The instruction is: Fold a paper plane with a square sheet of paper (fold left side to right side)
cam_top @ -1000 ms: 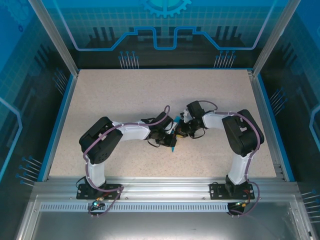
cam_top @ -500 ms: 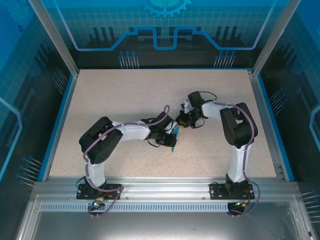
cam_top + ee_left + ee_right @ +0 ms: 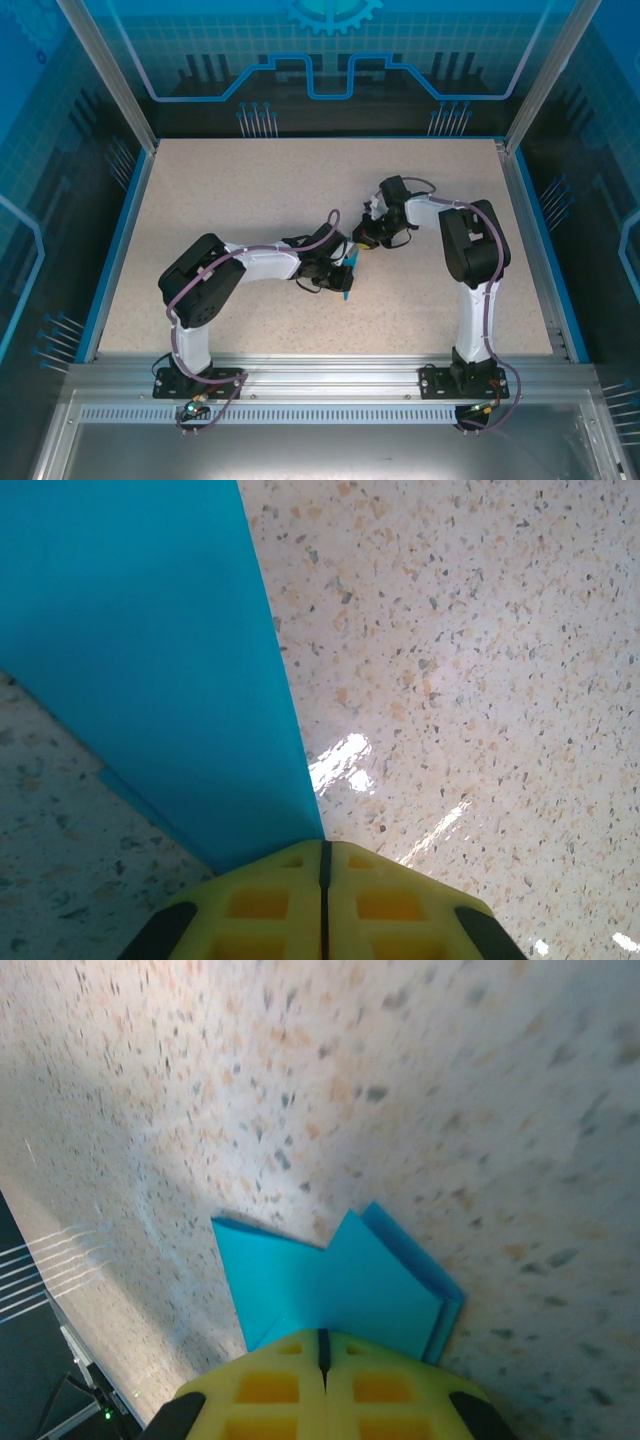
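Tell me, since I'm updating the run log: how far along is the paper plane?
Done: the paper is already folded, with stacked layers showing at its edge in the right wrist view. In hand: the left tool and right tool are both shut on it near the middle of the table. Left: whether the dart shape is finished can't be told; letting go is not yet done.

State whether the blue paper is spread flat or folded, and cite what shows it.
Folded. In the right wrist view the paper shows overlapping layers stepped along its right edge and a notched, non-square outline.
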### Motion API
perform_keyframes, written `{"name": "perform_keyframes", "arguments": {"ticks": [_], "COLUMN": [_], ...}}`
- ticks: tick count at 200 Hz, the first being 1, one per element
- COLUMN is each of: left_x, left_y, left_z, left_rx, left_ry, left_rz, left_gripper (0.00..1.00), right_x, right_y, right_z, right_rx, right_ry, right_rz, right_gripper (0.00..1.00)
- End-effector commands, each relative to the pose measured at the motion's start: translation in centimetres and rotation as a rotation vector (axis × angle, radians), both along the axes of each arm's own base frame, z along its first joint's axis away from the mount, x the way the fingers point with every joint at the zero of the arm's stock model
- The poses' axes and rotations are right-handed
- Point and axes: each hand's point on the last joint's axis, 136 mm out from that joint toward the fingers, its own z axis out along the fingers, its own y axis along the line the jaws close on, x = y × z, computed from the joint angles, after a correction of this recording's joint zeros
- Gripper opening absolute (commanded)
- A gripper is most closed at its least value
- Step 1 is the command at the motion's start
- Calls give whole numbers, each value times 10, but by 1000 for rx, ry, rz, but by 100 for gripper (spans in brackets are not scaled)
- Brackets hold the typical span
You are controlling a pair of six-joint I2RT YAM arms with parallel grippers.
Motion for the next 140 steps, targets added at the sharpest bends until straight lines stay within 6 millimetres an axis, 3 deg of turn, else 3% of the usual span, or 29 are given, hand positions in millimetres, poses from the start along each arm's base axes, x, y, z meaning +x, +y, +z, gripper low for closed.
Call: {"name": "perform_keyframes", "arguments": {"ticks": [1, 19, 65, 88, 109, 140], "left_x": [-56, -52, -30, -21, -10, 9], "left_y": [35, 27, 2, -5, -11, -18], "left_z": [-39, -25, 45, 69, 74, 58], "left_rx": [160, 119, 7, -21, -46, -73], "left_ry": [183, 163, 38, -9, -10, 21], "left_rz": [-49, -58, -115, -135, -139, -133], "left_gripper": [9, 11, 20, 22, 22, 19], "right_x": [49, 43, 25, 22, 21, 19], "right_y": [-44, -38, -30, -27, -26, -23], "right_z": [-16, -18, -33, -37, -35, -33], "right_rx": [-130, -122, -120, -120, -117, -115], "right_ry": [-121, -100, -63, -57, -56, -58], "right_rz": [-102, -76, -51, -47, -43, -35], "right_gripper": [0, 0, 0, 0, 0, 0]}}
